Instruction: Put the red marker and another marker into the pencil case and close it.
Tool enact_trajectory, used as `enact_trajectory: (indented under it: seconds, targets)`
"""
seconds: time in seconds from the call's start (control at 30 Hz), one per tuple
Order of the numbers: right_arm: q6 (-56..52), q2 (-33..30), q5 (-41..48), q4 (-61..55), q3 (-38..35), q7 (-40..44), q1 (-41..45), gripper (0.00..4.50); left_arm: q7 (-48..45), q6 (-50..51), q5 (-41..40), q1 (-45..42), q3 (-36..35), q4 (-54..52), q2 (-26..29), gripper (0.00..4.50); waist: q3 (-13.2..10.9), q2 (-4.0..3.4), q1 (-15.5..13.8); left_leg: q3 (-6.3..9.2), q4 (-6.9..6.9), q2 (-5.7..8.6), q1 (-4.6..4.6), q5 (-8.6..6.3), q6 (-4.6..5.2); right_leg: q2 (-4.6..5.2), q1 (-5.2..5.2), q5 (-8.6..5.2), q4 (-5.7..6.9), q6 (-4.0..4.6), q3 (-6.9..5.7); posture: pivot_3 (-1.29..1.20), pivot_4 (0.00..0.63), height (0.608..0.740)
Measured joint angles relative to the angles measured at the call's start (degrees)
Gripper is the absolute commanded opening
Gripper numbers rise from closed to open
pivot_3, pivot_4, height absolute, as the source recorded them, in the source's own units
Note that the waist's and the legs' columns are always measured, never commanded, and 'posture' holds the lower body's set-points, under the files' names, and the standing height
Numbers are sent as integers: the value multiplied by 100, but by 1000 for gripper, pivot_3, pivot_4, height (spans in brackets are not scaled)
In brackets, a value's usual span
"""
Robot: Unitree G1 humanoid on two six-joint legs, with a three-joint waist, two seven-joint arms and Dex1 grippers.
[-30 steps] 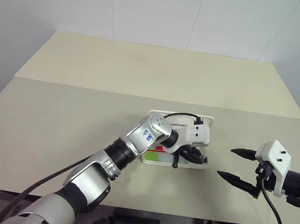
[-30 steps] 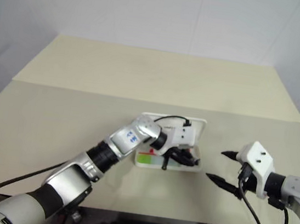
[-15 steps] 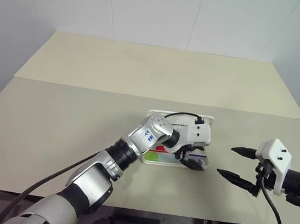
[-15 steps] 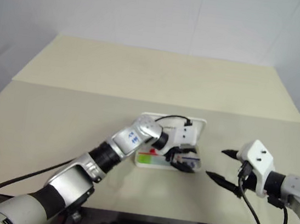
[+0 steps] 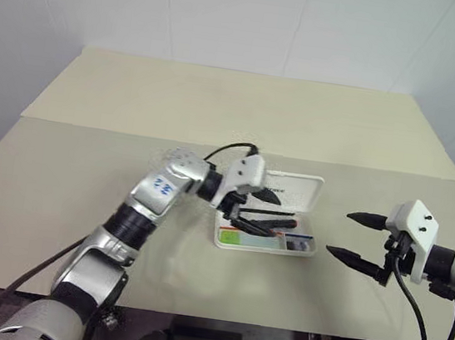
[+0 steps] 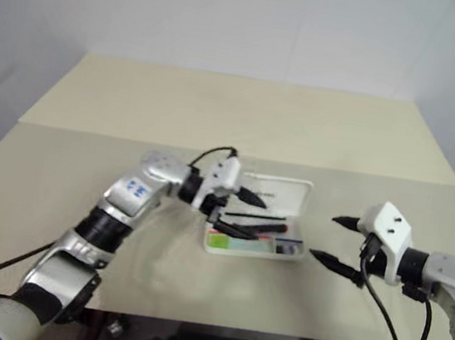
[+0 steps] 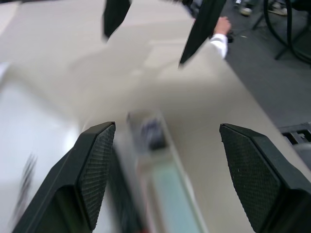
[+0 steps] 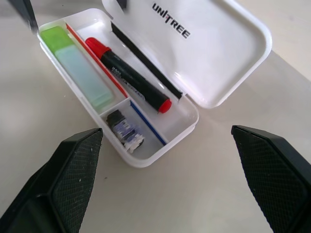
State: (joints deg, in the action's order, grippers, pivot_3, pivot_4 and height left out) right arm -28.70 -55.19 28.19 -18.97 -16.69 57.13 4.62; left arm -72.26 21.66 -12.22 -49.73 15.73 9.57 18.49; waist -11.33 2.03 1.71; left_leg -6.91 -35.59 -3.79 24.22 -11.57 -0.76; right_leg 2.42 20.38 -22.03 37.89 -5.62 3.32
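The white pencil case [image 8: 146, 160] lies open on the table, its lid [image 8: 218, 53] with dark lettering folded flat behind it. Inside lie the red marker [image 8: 129, 75], dark-barrelled with a red cap and red end, and another marker [image 8: 77, 63], pale mint with a lime-green cap. My left gripper [image 5: 272, 216] hangs open just above the case's left half, holding nothing. My right gripper [image 5: 338, 232] stands open to the right of the case [image 5: 311, 250], apart from it.
A thin black pen [image 8: 146, 63] lies along the hinge side of the case, and a small dark object [image 8: 125, 131] sits in its end compartment. A person's hand [image 7: 223, 24] with a white cuff shows beyond the table's edge.
My left gripper opened over the right end of the case, then drew back to the left and upward, uncovering the inside. The right gripper has shifted slightly.
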Motion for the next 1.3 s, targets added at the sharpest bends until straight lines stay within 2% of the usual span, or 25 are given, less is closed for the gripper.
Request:
enact_trajectory:
  seconds: [0.07, 0.2, 0.33, 0.47, 0.57, 0.87, 0.9, 1.17, 1.3]
  targets:
    - [35, 0, -12, 137, 65, 87, 88, 4500, -162, 26, -317, 169, -235, -269, 205, 3643, 0, 0, -14, 1, -2, 1, 3, 0, 1, 2, 0, 0, -2, -1, -4, 0, 150, 740]
    - [137, -16, -60, 293, 79, 192, 150, 4500, -150, -40, -388, 414, -827, -265, 1066, 3643, 0, 0, 6, 3, -5, -7, -1, 0, 1, 3, 0, 0, 3, 0, -3, 0, 150, 740]
    - [182, -21, -115, 396, 91, 307, 228, 4500, -81, -37, -590, 430, -1400, -210, 1508, 3643, 0, 0, 5, 1, -5, -4, -1, -1, 2, 7, 0, 1, 6, 0, -9, 0, 150, 740]
    - [260, -37, -177, 595, 131, 408, 427, 4500, -121, -137, -636, 419, -1664, 27, 1835, 3643, 0, 0, 4, -4, -4, -3, -3, -1, 2, 7, 0, 1, 5, -1, -14, 0, 150, 740]
    - [300, -46, -245, 741, 238, 472, 571, 4500, -127, -250, -638, 409, -1721, 291, 1882, 3054, 0, 1, -5, -4, -4, -4, 0, -1, 3, 8, 4, 1, 6, -1, -14, 0, 150, 740]
    - [374, -45, -163, 821, 280, 631, 852, 4500, -112, -763, -560, -43, -1667, 1208, 1773, 173, -1, 1, 3, -12, -4, -4, 0, -2, 3, 6, 8, 1, 6, -1, -12, 0, 150, 740]
    - [373, -45, -94, 821, 272, 664, 895, 4500, -126, -799, -552, -83, -1632, 1332, 1746, 48, -1, 1, 9, -13, -3, -6, 0, -2, 3, 5, 10, 1, 7, -1, -11, 0, 150, 740]
    - [404, -46, 263, 782, -43, 797, 953, 4500, -148, -1200, -243, -370, -1352, 2067, 1495, 48, -1, 1, -6, -15, -3, -4, 3, -3, 4, 6, 13, 1, 4, -1, -10, 0, 150, 740]
    - [463, -48, 273, 695, -146, 854, 832, 4500, -2, -1346, -96, -403, -1249, 2395, 1130, 48, -1, 2, -13, -14, -6, -4, 5, -3, 6, 8, 12, 1, 5, -2, -11, 0, 150, 740]
